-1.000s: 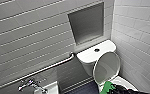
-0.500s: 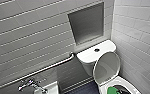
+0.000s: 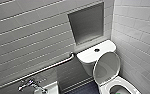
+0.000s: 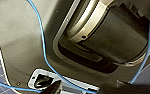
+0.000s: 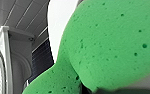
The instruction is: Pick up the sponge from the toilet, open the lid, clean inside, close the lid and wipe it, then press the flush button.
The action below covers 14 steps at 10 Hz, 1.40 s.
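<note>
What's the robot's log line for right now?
lid: raised | sponge: down at toilet bowl | flush button: on tank top

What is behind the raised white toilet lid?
The white ceramic tank, with a small dark round flush button on its flat top. The glossy oval lid covers part of the tank's front.

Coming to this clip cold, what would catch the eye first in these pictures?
The bright green sponge looms close in the right wrist view, pitted with small holes. In the head view the white toilet sits in a corner of grey tiled walls, the lid raised in front of the tank and the dark flush button on the tank top. A metal grab bar slants along the wall beside it.
</note>
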Available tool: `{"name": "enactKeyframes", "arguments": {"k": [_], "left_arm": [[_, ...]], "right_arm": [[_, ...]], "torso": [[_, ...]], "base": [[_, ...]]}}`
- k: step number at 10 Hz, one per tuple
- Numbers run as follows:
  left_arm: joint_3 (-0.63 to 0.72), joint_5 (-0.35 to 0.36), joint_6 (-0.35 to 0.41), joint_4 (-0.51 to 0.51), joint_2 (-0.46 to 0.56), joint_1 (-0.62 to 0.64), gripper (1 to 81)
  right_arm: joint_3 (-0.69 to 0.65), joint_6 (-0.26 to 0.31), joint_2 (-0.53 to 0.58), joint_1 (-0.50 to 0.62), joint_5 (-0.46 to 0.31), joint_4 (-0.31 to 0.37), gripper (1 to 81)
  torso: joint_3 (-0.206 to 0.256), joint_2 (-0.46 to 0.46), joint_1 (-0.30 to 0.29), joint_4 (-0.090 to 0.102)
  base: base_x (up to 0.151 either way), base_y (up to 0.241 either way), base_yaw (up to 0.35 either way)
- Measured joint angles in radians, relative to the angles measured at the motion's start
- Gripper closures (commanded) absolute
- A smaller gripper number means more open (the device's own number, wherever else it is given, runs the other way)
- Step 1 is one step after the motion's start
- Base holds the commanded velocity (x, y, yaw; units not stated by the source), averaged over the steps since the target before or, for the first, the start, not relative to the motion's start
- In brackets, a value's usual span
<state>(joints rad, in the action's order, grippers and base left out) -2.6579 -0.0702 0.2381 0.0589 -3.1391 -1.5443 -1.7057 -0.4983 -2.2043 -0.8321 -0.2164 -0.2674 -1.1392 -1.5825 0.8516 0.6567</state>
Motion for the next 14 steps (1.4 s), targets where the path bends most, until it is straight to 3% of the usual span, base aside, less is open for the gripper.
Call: {"name": "enactKeyframes", "arguments": {"k": [2,6,9,12,14], "left_arm": [[0.0,0.0,0.0,0.0,0.0,0.0,1.0],[0.0,0.003,0.02,0.0,0.0,0.0,1.0],[0.0,0.004,0.022,0.0,0.0,0.0,1.0],[0.0,0.007,0.028,0.0,0.0,0.0,1.0],[0.0,0.008,0.028,0.001,0.002,0.0,1.0]], "right_arm": [[0.037,0.0,0.066,-0.046,0.026,0.0,81.1],[0.081,0.0,0.104,-0.134,0.141,-0.001,81.1],[0.097,0.0,0.118,-0.191,0.172,0.0,81.1],[0.071,0.001,0.046,-0.25,0.126,-0.003,81.1],[0.027,0.0,-0.062,-0.28,0.072,-0.007,81.1]], "torso": [[0.0,0.0,0.0,0.0],[0.0,0.0,0.0,0.0],[0.0,0.0,0.0,0.0],[0.0,0.0,0.0,0.0],[0.0,0.0,0.0,0.0]], "base": [[0.0,0.0,0.0],[0.0,0.0,0.0],[0.0,0.0,0.0],[0.0,0.0,0.0],[0.0,0.0,0.0]]}}
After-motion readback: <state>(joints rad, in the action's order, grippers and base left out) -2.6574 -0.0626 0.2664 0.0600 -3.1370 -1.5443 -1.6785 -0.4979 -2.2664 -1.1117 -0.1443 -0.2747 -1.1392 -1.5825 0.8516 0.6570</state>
